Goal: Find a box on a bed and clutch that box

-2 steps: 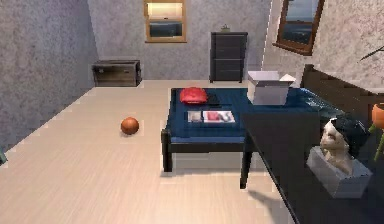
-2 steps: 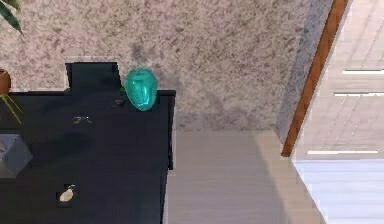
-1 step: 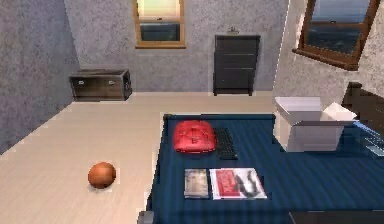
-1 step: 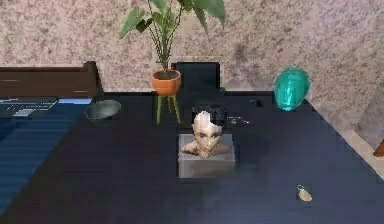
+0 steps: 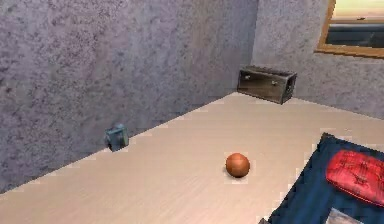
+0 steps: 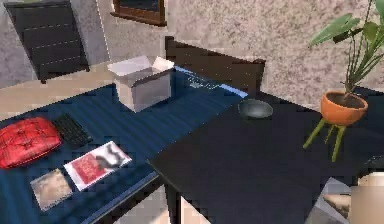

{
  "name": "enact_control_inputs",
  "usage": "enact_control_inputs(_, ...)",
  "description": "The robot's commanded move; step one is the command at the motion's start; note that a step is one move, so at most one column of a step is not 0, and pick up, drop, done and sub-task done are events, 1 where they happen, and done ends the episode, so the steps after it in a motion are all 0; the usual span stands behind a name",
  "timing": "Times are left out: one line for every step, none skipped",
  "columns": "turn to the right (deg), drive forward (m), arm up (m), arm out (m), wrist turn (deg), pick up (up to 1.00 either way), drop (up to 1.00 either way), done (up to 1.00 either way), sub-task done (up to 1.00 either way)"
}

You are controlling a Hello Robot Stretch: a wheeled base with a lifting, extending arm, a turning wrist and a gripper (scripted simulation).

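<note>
Open-topped pale cardboard box (image 6: 142,84) sits on blue-covered bed (image 6: 150,125), search seems done, next calls for reaching out to it, gripper state can't be told.

Forward view: window (image 5: 352,28) cut by the top and right edges. Bed (image 5: 305,195) cut by the right and bottom edges; red cushion (image 5: 357,172) on it runs off the right. Grey-blue object (image 5: 117,137) at the wall's foot: too small to identify.

Arm side view: dresser (image 6: 45,35) and plant (image 6: 344,105) cut by the top edge. Dark table (image 6: 250,165) hides part of the bed's near edge. Pale object (image 6: 350,200), bottom right corner: cut off, unidentified.
</note>
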Motion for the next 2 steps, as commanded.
enact_control_inputs(-45.0,0.00,0.00,0.00,0.0,0.00,0.00,0.00,0.00)
enact_control_inputs(0.0,0.15,0.00,0.00,0.0,0.00,0.00,0.00,0.00)
